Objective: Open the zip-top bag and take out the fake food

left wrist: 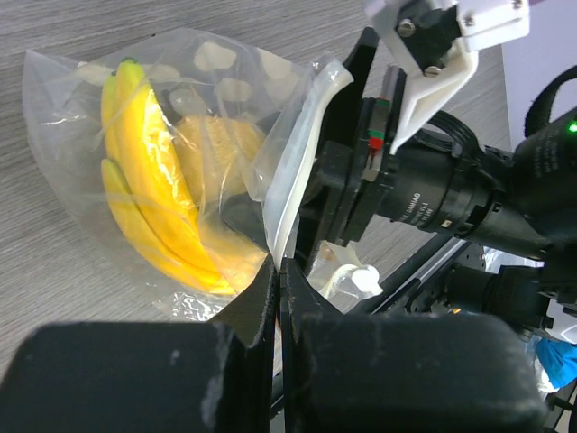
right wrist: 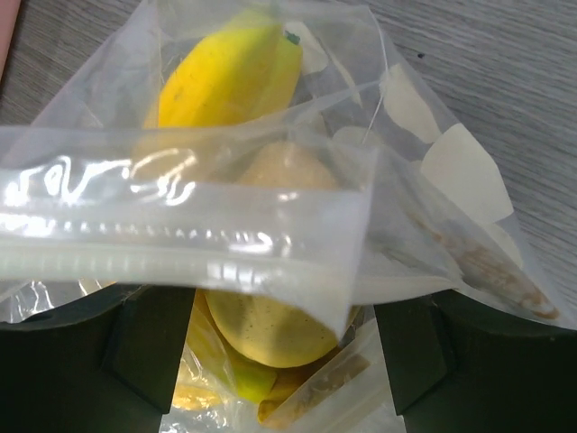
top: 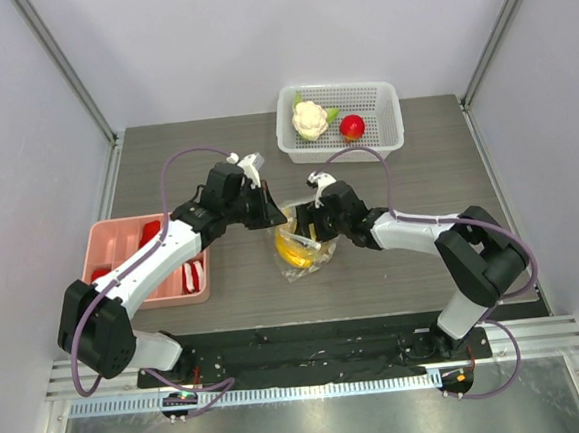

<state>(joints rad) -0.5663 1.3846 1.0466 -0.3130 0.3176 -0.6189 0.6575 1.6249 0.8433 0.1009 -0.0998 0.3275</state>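
Observation:
The zip-top bag (top: 300, 251) lies mid-table, clear with pale dots. It holds a yellow banana bunch (left wrist: 144, 198) and a yellow-orange round fruit (left wrist: 221, 144). My left gripper (top: 272, 216) is shut on the bag's white zip edge (left wrist: 278, 262) at its left lip. My right gripper (top: 316, 224) is at the bag's mouth, its jaws wide apart on either side of the round fruit (right wrist: 270, 316) with gaps both sides (right wrist: 284, 347). The zip strip (right wrist: 180, 234) drapes across that view. A white cauliflower (top: 310, 120) and a red round fruit (top: 353, 125) lie in the basket.
The white perforated basket (top: 387, 118) stands at the back, right of centre. A pink tray (top: 111, 241) with red pieces sits at the left, under my left arm. Grey walls close both sides.

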